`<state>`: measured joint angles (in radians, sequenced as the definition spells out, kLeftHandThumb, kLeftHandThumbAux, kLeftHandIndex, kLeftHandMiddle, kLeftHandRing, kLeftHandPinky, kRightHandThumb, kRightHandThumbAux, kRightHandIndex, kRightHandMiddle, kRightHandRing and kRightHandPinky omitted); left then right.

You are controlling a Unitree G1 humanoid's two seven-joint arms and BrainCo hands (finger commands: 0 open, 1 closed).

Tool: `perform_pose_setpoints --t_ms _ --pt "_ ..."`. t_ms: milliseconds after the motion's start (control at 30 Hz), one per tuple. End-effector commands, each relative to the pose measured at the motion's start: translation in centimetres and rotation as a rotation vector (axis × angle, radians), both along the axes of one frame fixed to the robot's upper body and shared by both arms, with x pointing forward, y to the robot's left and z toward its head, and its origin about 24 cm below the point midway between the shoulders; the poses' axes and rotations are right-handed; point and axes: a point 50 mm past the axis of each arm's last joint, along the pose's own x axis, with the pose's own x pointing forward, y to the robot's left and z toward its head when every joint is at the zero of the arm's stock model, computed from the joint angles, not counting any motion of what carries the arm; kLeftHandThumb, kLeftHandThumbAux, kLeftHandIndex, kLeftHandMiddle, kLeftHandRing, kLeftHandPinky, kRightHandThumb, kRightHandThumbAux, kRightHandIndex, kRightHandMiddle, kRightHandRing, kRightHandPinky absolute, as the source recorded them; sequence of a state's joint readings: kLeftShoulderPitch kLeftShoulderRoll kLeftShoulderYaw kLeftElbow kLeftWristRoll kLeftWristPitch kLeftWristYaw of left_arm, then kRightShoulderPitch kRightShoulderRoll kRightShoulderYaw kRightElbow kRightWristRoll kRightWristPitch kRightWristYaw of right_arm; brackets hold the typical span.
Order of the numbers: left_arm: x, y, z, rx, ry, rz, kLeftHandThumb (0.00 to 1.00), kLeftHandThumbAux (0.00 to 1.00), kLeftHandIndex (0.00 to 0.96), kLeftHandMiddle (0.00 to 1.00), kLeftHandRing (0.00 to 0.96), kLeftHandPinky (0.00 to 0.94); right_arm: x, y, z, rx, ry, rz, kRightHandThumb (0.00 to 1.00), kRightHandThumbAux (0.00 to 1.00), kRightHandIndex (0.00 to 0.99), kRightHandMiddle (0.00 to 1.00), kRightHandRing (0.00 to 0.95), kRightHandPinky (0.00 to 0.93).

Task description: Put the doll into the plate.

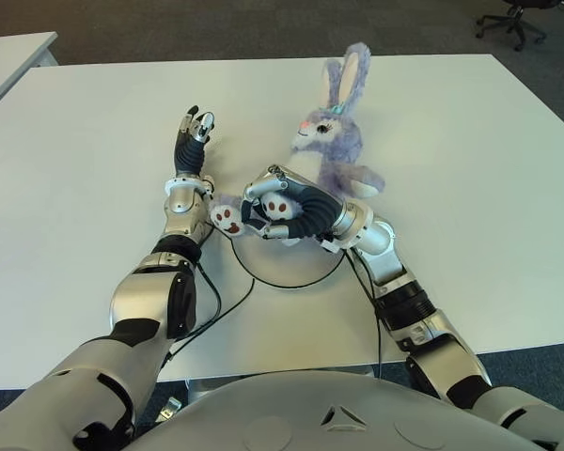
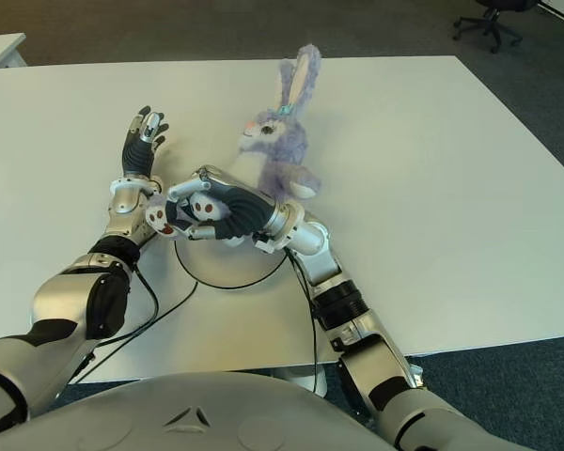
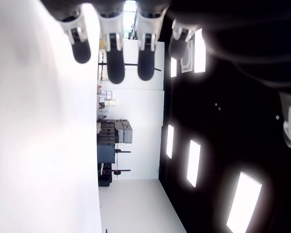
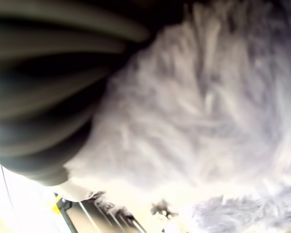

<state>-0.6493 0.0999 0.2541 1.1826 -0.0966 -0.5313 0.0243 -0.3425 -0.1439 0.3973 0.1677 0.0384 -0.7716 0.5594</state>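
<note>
Gripping the doll (image 1: 334, 141) by its legs, the right robot hand (image 1: 287, 211) has its dark ribbed fingers (image 1: 305, 205) curled around the pink-soled feet, just above the far rim of the plate (image 1: 291, 282). The doll sits upright beyond that hand, its body past the plate's rim, so the job looks about half done. To finish well, the hand should probably draw the doll toward the robot until its body clears the rim, then lower it before loosening; plush fur is soft and may slump or tip. The plate is white, round and shallow against the white desk (image 1: 470, 188). The left robot hand (image 1: 194, 132) shows just left of the right one, fingers straight and empty.
</note>
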Motion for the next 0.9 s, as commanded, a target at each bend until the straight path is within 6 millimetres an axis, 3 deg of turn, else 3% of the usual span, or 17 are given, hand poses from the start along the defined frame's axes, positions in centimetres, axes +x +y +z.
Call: perform_pose_setpoints --t_ms 33,233,900 --pt "-3.3 -0.4 -5.2 -0.037 0.239 0.020 0.000 0.384 0.024 0.177 0.175 0.099 -0.6 0.0 -2.5 -0.057 0.091 0.012 0.555 0.752 0.654 0.809 0.806 0.815" --pt "-3.3 -0.5 -5.2 -0.036 0.238 0.018 0.000 0.382 0.015 0.166 0.167 0.093 -0.9 0.1 -4.1 -0.101 0.129 0.014 0.539 0.757 0.651 0.819 0.815 0.819" --pt "-3.2 -0.6 -5.3 -0.033 0.244 0.013 0.000 0.383 0.018 0.155 0.155 0.095 -1.4 0.4 -5.9 -0.166 0.204 0.083 0.542 0.773 0.626 0.806 0.803 0.771"
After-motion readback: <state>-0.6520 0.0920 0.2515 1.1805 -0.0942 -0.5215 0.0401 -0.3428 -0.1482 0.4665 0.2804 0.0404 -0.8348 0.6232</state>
